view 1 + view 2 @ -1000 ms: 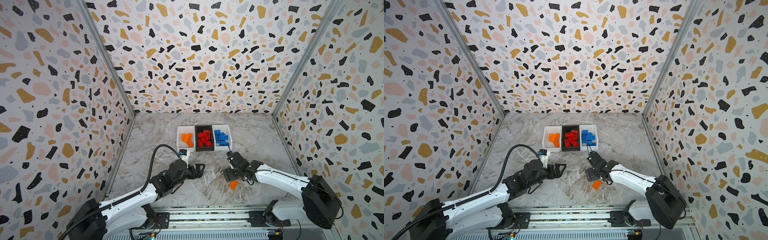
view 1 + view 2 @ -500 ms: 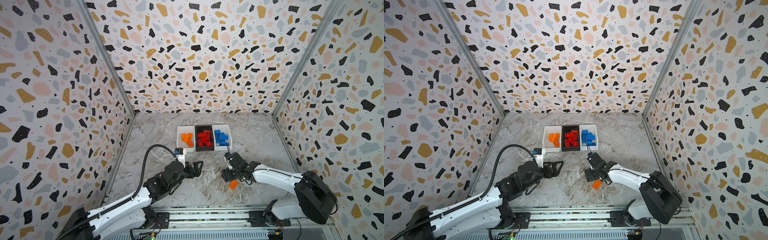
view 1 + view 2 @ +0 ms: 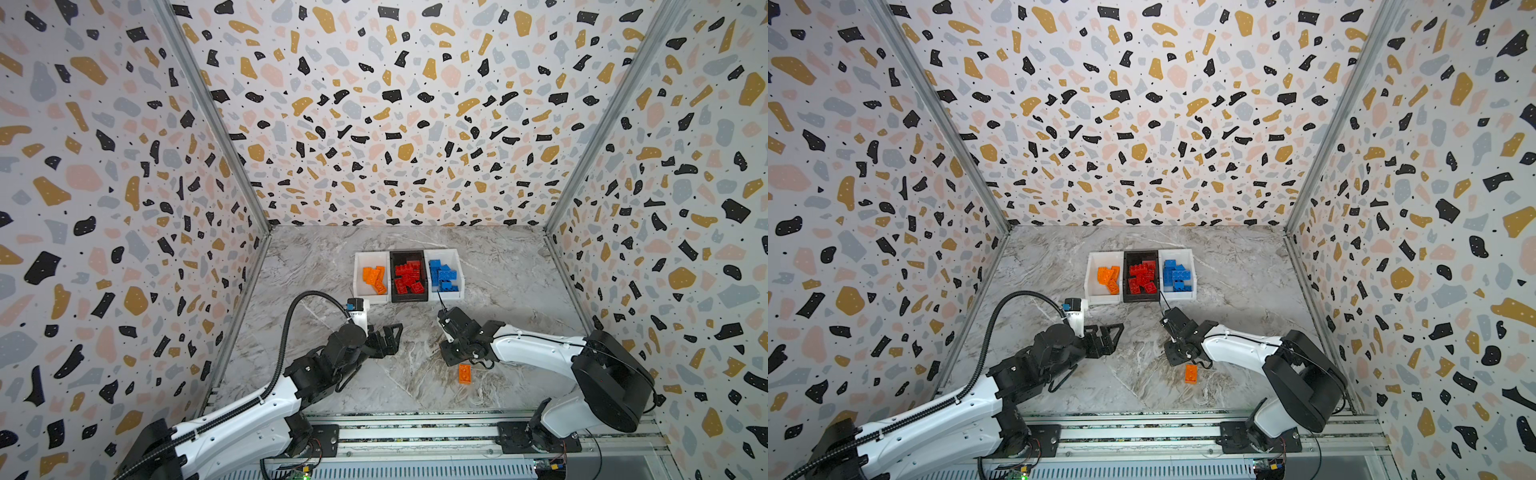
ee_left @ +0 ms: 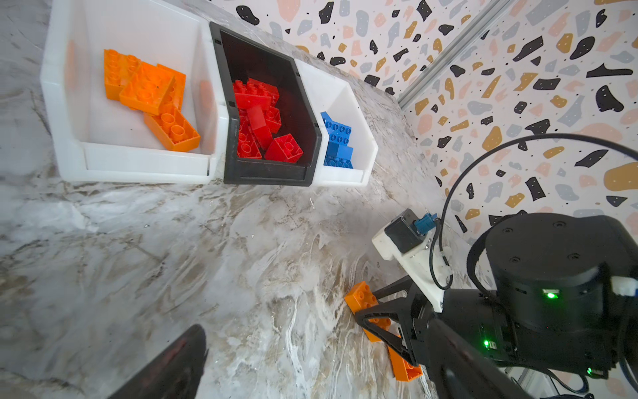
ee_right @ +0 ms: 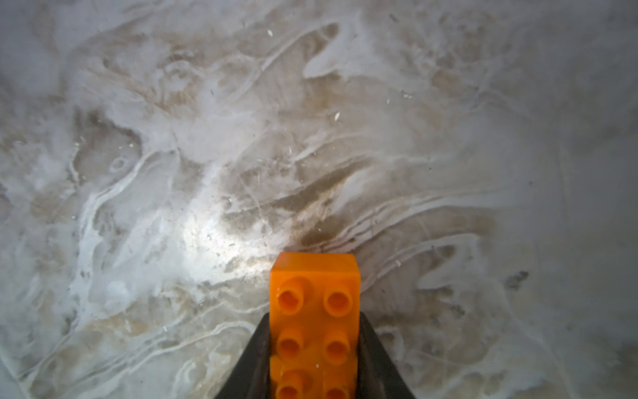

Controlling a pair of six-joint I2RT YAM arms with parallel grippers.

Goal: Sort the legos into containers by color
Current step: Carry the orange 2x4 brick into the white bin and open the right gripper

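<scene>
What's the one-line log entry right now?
left gripper open | right gripper shut on orange brick | loose brick on table

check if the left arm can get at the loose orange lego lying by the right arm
Probably not cleanly. The right end effector, shut on a second orange lego, sits between the open left end effector and the loose orange lego.

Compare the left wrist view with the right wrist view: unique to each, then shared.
Left wrist only: the white bin of orange bricks, the black bin of red bricks, the white bin of blue bricks, and a loose orange brick on the table. Right wrist only: both fingers pressed against the sides of the held orange brick. Both: the right gripper shut on that brick, and the marble table.
</scene>
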